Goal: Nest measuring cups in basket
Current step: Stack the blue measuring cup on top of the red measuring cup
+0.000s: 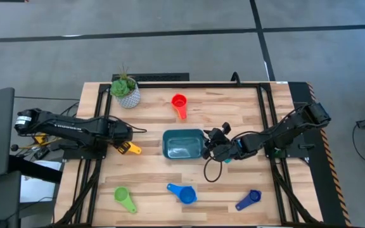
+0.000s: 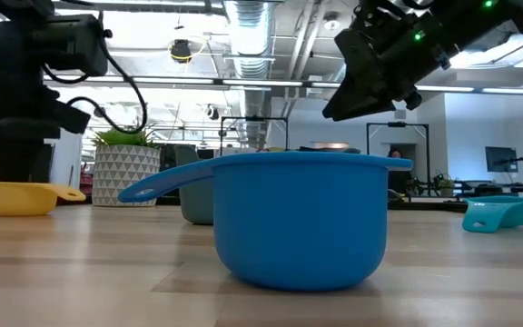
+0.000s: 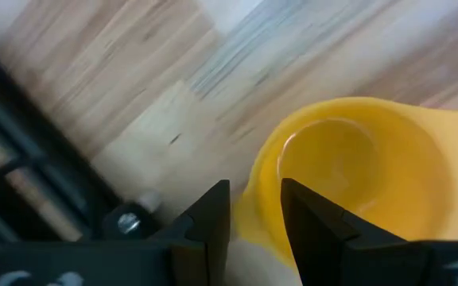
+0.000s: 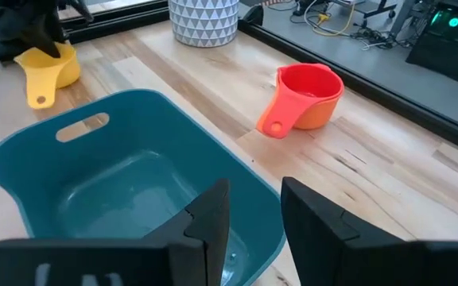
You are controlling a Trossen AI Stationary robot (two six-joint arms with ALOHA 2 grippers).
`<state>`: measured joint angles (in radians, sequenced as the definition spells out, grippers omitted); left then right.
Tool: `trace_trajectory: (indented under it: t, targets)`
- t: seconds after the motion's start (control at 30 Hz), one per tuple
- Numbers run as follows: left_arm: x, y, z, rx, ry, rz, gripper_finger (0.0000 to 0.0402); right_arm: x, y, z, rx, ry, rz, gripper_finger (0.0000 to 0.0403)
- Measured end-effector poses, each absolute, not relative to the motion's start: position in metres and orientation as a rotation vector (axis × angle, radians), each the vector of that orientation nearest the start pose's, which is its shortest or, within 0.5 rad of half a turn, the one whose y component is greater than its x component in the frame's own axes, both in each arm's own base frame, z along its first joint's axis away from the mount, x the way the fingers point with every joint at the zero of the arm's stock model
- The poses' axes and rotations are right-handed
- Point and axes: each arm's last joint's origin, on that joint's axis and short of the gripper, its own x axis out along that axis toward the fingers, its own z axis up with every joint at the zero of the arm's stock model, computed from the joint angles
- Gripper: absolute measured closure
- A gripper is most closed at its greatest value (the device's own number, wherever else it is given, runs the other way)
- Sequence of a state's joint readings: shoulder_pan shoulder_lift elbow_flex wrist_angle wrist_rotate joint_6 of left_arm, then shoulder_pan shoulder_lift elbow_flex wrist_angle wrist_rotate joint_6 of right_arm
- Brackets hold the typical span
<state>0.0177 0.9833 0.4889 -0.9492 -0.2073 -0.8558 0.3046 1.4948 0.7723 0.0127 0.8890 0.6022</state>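
Blue cup (image 2: 302,218) sits nearest, well short of the right gripper (image 4: 253,208), which hovers slightly parted and empty over the basket's (image 1: 183,143) near rim. Beyond lies the red cup (image 4: 304,95). Left gripper (image 3: 254,205), slightly parted, straddles the yellow cup's (image 3: 348,171) rim near the table (image 1: 220,183) edge.

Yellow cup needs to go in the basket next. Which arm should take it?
Left, probably. The left gripper is already at the yellow cup, fingers open at its rim. The right gripper hangs empty over the basket's far edge, with the whole basket between it and the cup.
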Motion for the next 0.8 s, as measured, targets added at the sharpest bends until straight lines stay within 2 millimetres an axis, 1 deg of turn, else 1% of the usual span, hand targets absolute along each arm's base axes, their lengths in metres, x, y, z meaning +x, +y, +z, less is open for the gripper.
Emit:
trace_trajectory:
  t: [0.07,0.13,0.33,0.37,0.43,0.57,0.63,0.8]
  targets:
    - [0.133,0.008,0.165,-0.551,1.233,0.754,0.0302,0.282,0.065,0.194,0.166,0.398,-0.706,0.0260]
    - [0.136,0.008,0.165,-0.536,1.209,0.725,0.0313,0.282,0.065,0.194,0.166,0.398,-0.706,0.0260]
    - [0.144,0.009,0.167,-0.496,1.148,0.656,0.0379,0.282,0.065,0.194,0.169,0.394,-0.704,0.0270]
    - [0.145,0.009,0.168,-0.491,1.138,0.645,0.0384,0.283,0.065,0.195,0.173,0.389,-0.703,0.0272]
    - [0.147,0.009,0.168,-0.481,1.123,0.631,0.0384,0.284,0.066,0.196,0.185,0.378,-0.696,0.0274]
    - [0.150,0.009,0.170,-0.463,1.097,0.605,0.0367,0.285,0.067,0.197,0.209,0.378,-0.663,0.0276]
    - [0.151,0.009,0.171,-0.456,1.096,0.600,0.0365,0.286,0.067,0.197,0.219,0.374,-0.652,0.0274]
    - [0.157,0.009,0.186,-0.434,1.060,0.582,0.0390,0.288,0.068,0.200,0.245,0.350,-0.635,0.0271]
